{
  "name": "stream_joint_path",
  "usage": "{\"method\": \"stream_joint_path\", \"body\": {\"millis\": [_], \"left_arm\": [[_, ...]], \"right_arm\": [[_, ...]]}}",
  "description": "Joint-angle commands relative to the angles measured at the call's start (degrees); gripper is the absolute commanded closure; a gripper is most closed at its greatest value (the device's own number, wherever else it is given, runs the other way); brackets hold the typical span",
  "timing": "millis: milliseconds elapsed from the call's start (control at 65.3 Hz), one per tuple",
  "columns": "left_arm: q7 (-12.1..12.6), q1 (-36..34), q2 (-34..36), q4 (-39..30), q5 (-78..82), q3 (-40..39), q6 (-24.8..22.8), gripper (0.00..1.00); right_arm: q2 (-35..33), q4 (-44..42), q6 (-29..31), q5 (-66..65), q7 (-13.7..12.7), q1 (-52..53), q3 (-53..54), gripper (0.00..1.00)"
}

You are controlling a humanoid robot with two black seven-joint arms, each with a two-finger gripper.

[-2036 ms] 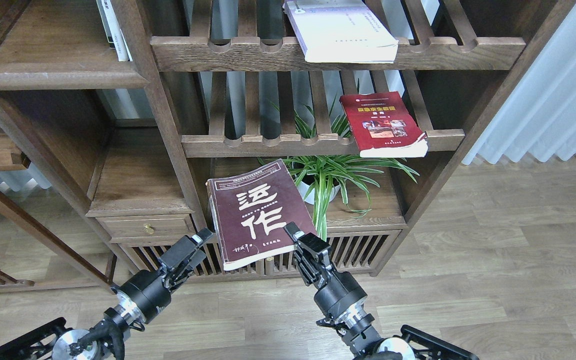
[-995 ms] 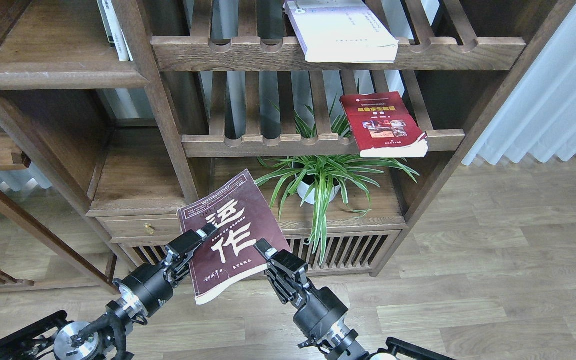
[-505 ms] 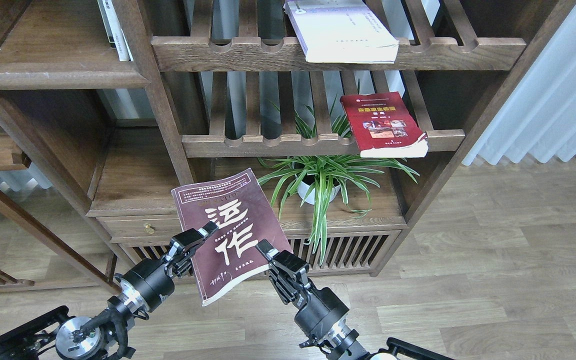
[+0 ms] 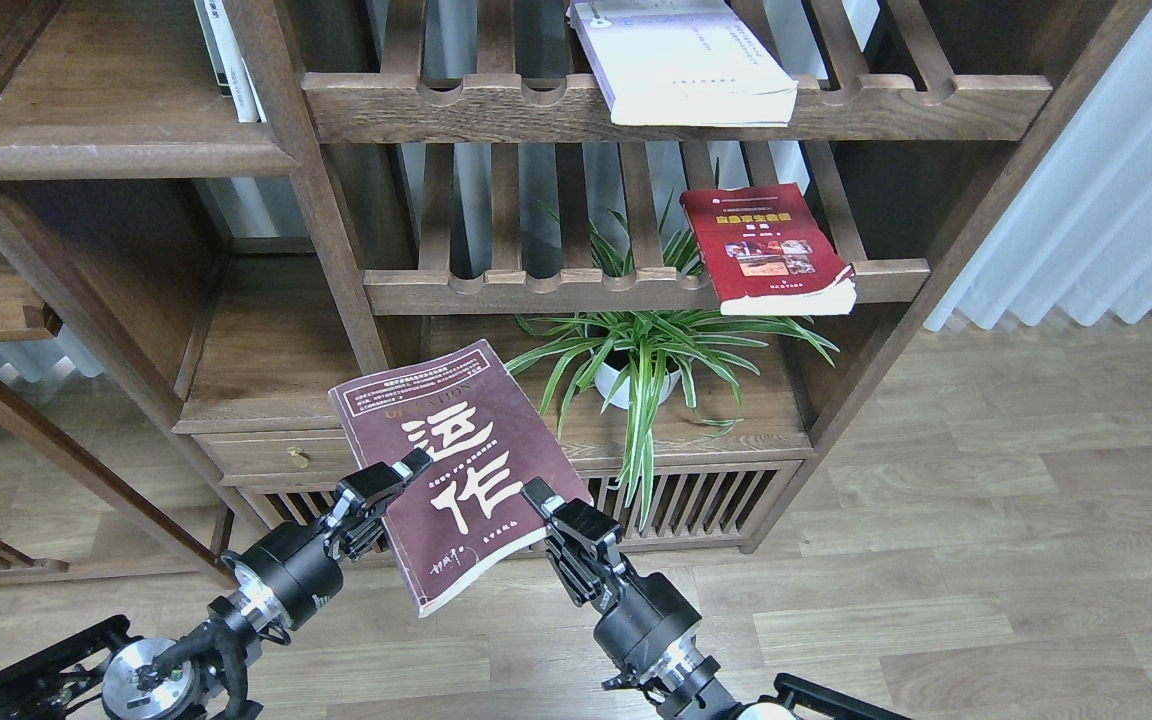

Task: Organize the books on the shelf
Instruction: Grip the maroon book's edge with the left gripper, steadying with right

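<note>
Wood fills the scene: a dark-brown bookcase stands on pale plank flooring [image 4: 986,480], with white curtains [image 4: 1116,190] at right. The maroon book [image 4: 461,465] hangs tilted in front of the solid shelf [image 4: 276,355], held between both arms; the right gripper [image 4: 548,503] has its jaws clamped on the lower right edge, the left gripper [image 4: 391,478] touches its left edge, jaws unclear. The red book [image 4: 771,250] and white-lavender book [image 4: 686,60] lie on slatted racks; a potted plant [image 4: 641,365] sits below.

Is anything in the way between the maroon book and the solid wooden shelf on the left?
Nothing visible: the maroon book, held by both grippers, sits just right of the shelf, whose board looks bare.
</note>
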Motion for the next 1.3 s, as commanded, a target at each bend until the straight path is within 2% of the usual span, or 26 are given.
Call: {"method": "stream_joint_path", "body": {"millis": [0,291,474,582,872,1010,1071,1286], "left_arm": [[-0.07,0.14,0.07,-0.04,-0.03,-0.12,0.01,0.96],[-0.34,0.14,0.07,-0.04,0.06,0.05,0.01,0.96],[-0.43,0.32,0.07,0.22,0.06,-0.04,0.01,0.96],[-0.43,0.4,0.07,0.31,0.06,-0.04,0.01,0.96],[-0.43,0.49,0.16,0.4,0.23,-0.04,0.01,0.96],[-0.16,0.4,0.59,0.31,0.58,-0.21,0.01,0.96],[0.1,0.4,1.47,0.57,1.9,-0.21,0.01,0.97],[0.19,0.14,3.06,0.4,8.14,-0.83,0.01,0.99]], "right_arm": [[0.0,-0.28,0.0,0.0,0.03,-0.12,0.26,0.95],[0.17,-0.8,0.0,0.09,0.03,-0.12,0.26,0.92],[0.7,-0.72,0.0,-0.44,-0.15,0.14,0.17,0.7],[0.7,-0.71,0.0,-0.61,-0.33,0.31,-0.36,0.5],[0.26,-0.8,0.0,-1.32,-0.33,0.4,0.69,0.17],[0.17,-1.59,0.0,-1.4,-0.24,-0.12,3.33,0.09],[0.35,-4.75,0.0,-1.32,0.03,-0.13,6.05,0.04],[0.61,-9.41,0.0,-1.32,0.03,0.05,8.34,0.04]]}}
